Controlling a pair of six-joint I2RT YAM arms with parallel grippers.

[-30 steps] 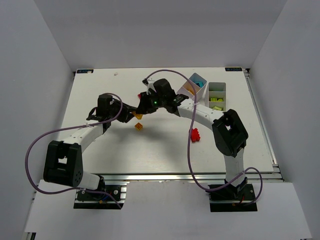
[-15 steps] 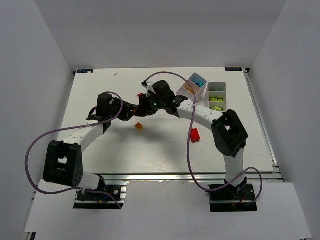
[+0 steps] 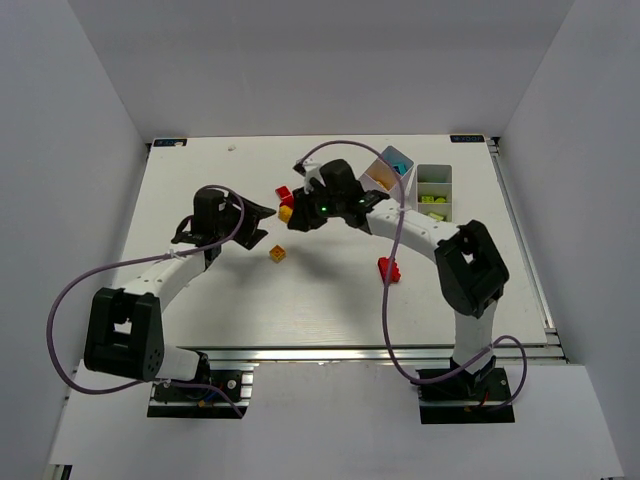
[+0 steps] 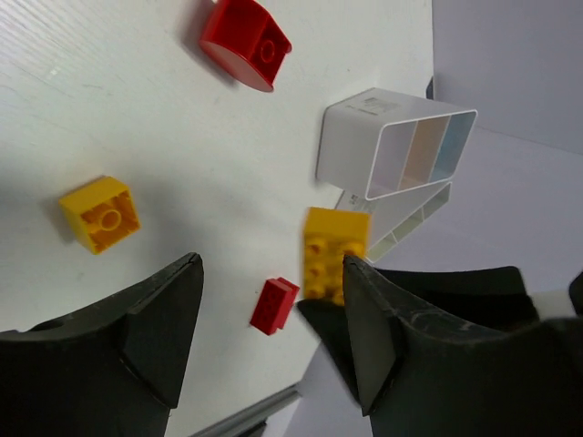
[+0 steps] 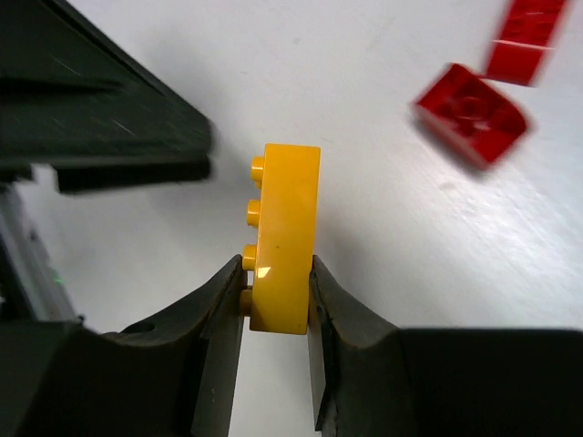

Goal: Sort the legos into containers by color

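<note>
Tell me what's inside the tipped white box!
A blue brick sits at the far end of the box, with yellow-orange bricks nearer. The right arm crosses the near end, so whatever lies there is hidden.

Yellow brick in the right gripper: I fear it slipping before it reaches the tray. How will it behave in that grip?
Likely stiff: the yellow brick shows straight edges where the right gripper pinches its lower end. Its glossy faces might slip or pivot, since only that end is clamped. Probably light, being small plastic.
</note>
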